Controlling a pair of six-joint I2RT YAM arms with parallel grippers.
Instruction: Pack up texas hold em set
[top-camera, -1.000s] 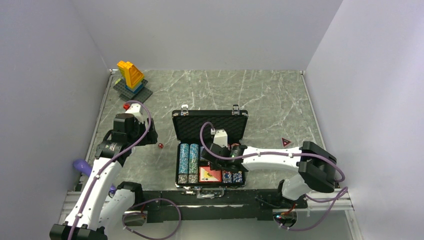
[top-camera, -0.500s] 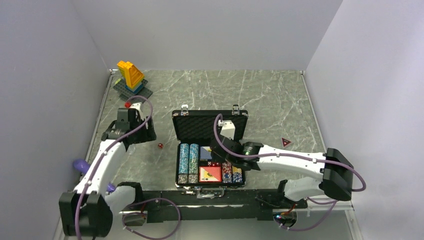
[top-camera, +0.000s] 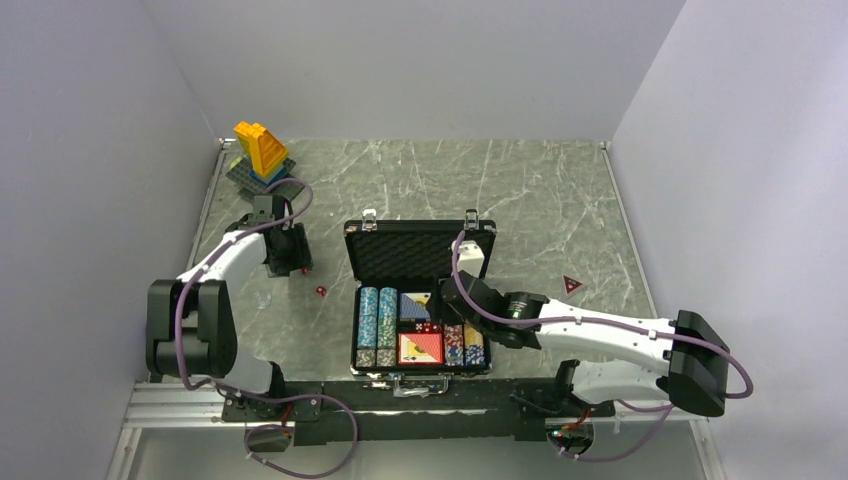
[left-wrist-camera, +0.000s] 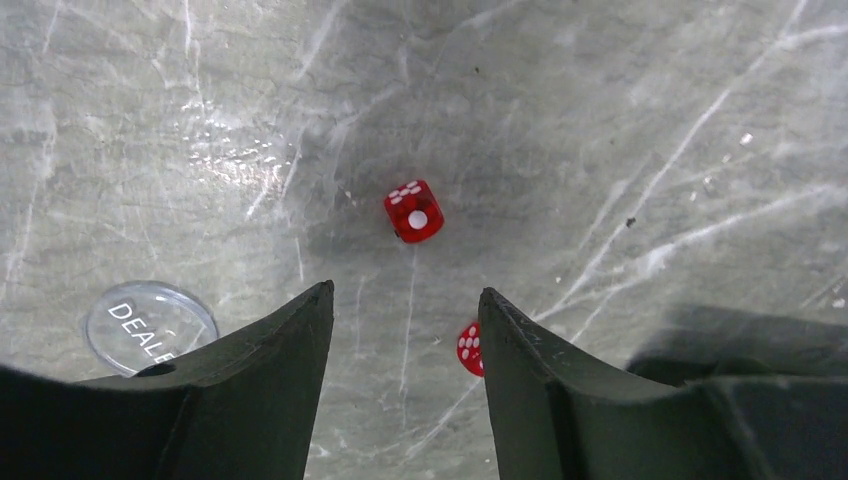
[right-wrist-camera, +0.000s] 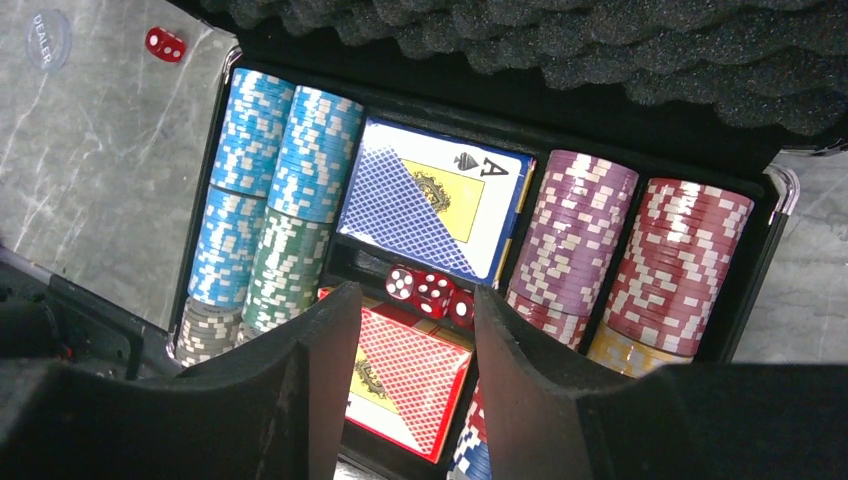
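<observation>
The left tool (left-wrist-camera: 405, 295), jaws parted and empty, is hovering over two red dice (left-wrist-camera: 413, 211) lying loose on the bench (left-wrist-camera: 620, 120). The right tool (right-wrist-camera: 417, 293), likewise parted and empty, is hanging over the open case (top-camera: 420, 250), where chips (right-wrist-camera: 285, 200) and decks (right-wrist-camera: 425, 195) are already sitting. By my judgement, those dice, the clear dealer button and the lid are remaining.
</observation>
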